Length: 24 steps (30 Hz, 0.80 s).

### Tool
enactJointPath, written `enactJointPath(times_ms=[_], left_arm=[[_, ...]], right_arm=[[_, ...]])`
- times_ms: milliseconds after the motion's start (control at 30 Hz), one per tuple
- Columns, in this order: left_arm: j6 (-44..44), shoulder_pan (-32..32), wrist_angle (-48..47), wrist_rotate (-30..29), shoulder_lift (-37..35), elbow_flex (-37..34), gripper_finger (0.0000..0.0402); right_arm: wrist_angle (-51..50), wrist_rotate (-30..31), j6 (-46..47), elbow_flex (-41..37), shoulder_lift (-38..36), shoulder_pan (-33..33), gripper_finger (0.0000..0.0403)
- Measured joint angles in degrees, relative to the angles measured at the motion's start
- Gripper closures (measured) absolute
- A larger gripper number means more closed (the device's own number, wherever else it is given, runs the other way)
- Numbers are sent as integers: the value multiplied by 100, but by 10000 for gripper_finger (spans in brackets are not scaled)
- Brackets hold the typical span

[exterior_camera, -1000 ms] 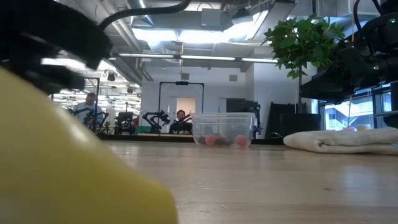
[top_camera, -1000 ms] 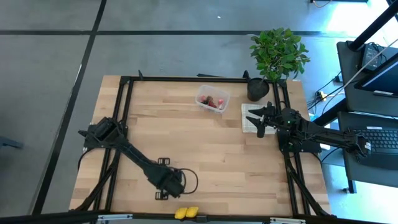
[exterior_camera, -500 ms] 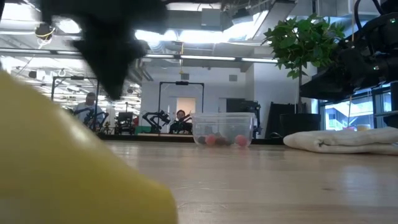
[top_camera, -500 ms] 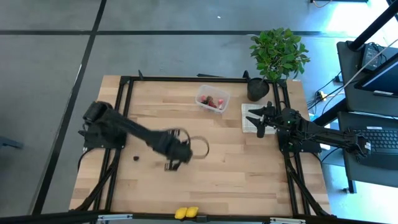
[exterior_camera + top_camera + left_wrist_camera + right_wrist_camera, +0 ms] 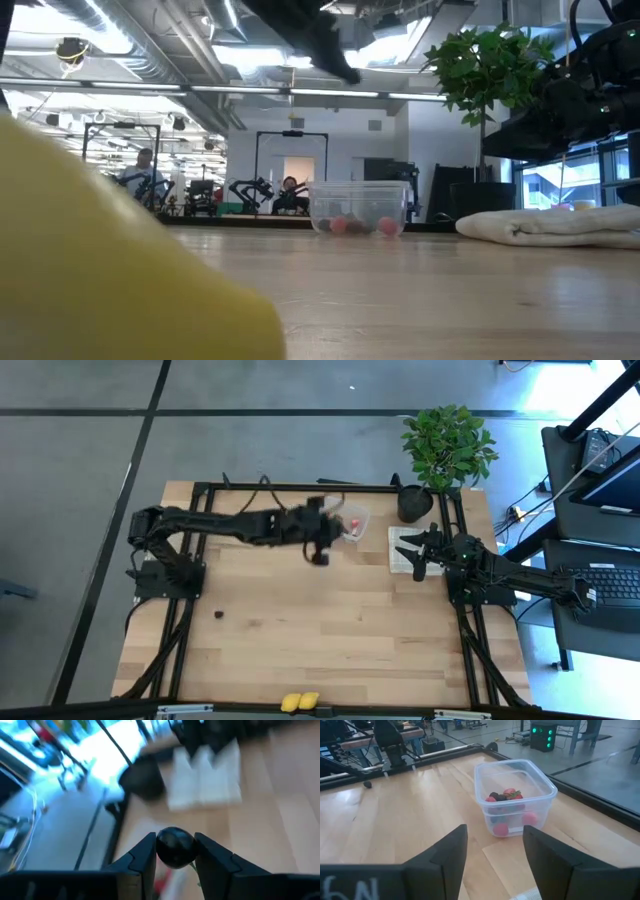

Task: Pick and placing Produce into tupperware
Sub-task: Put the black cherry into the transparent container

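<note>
Pale wooden table (image 5: 330, 610) in concrete-floored lab.

Left arm extended to far side, gripping; right arm parked at right edge

Left arm stretched from its base at the table's left edge across the far side of the table, wrist blurred in the high view; left gripper (image 5: 322, 543) sits toward the far middle, fingers (image 5: 145, 855) closed on a small dark round berry (image 5: 175, 848) pinched between the tips, seen from the left wrist view. Right arm lies along the table's right side, forearm reaching inward; right gripper (image 5: 412, 553) with its two fingers (image 5: 451, 852) spread apart, nothing between them
</note>
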Motion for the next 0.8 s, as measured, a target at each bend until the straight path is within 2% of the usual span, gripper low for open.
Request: enactJointPath(times_ms=[167,433,600,800], left_arm=[[-40,602,1374,602,238,15,300],[-470,1123,2489,625,1226,0,289],[-1210,1381,2840,801,1864,-2,300],[-1656,1383,2875,814,2305,-7,288]], right_arm=[[-9,-2,108,0,2,1,208],[-15,-2,104,0,2,2,208],[-15,-2,104,0,2,1,208],[-15,-2,97,0,2,2,208]])
